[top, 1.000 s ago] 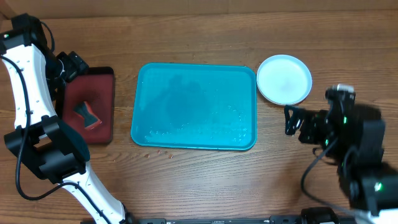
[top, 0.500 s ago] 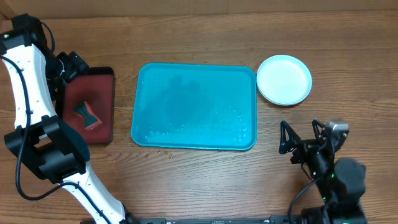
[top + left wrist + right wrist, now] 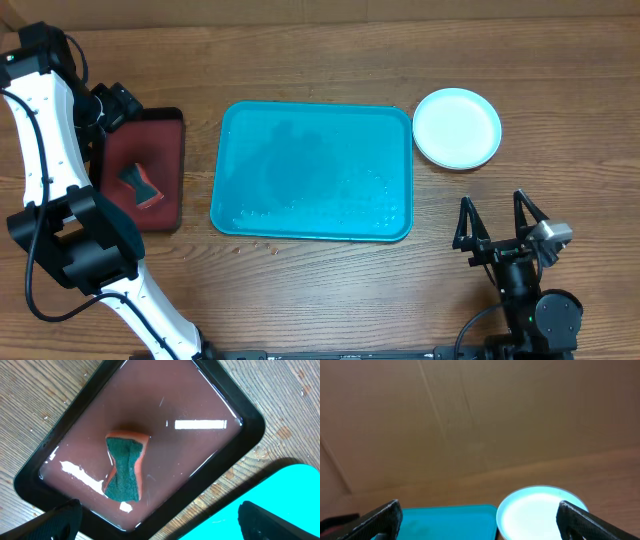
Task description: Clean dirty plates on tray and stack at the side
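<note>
No plate is seen on the tray point(image 3: 312, 225). The plates point(image 3: 457, 127) are set just beside its right end, clean on top, and their count cannot be told. The sponge point(image 3: 125, 467) is laid in the red tray point(image 3: 200, 455). The left gripper point(image 3: 162, 527) and right gripper point(image 3: 495, 225) are held with fingers wide apart, empty. The task is judged about done.

A wooden table point(image 3: 330, 290) with brown, streaky grain fills the overhead view. Behind the table's far edge stands a plain brown wall point(image 3: 480, 415), cardboard-like, with faint creases running up it. Light is soft and even.
</note>
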Controlling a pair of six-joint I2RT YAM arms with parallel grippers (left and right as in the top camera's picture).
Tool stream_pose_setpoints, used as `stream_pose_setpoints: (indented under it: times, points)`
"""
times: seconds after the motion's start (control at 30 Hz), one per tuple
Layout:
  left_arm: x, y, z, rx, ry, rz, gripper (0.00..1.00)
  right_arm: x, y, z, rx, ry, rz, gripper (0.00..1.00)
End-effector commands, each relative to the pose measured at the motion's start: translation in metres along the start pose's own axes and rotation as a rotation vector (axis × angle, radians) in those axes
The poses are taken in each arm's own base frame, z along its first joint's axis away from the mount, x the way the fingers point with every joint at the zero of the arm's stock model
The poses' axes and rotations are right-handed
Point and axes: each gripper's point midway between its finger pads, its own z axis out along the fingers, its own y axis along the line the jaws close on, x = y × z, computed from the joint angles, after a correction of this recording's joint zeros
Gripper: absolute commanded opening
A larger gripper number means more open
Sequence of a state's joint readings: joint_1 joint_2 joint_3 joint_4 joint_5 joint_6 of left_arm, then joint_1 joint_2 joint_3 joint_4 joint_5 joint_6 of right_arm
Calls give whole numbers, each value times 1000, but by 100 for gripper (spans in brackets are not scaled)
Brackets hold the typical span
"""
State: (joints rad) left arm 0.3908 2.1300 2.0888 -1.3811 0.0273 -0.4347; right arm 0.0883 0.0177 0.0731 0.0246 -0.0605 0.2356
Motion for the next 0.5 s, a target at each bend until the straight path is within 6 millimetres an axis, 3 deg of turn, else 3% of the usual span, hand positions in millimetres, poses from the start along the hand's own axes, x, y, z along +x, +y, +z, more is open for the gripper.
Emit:
stream_pose_setpoints:
  times: [0.0, 0.33, 0.47]
  points:
    - [-2, -2, -6, 14, -13, 8, 100, -1, -9, 0, 35, -43, 1, 100]
    - [-2, -2, -6, 14, -13, 8, 100, 10, -18, 0, 66, -29, -3, 100]
    - [-2, -2, -6, 14, -13, 8, 100, 25, -29, -1, 121, 32, 1, 100]
